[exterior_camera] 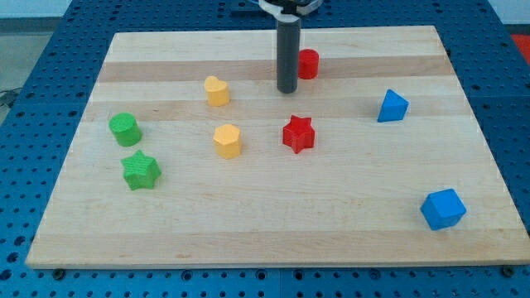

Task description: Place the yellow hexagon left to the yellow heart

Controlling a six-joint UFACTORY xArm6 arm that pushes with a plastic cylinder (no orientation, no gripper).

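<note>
The yellow hexagon (227, 140) sits on the bench (348, 223) below the yellow heart (217, 90), slightly rightward. It looks light, rigid and slide-prone; push its flat side. My tip (287, 89) stands right of the heart; no claw shows.

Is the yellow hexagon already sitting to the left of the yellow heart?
No. The yellow hexagon sits below the yellow heart, slightly to its right.

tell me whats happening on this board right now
A robot arm's dark rod is pushing blocks around a wooden board. My tip sits near the view's top, just left of the red cylinder, touching nothing yellow. The yellow hexagon lies below and slightly right of the yellow heart, so it is not yet on the heart's left.
</note>
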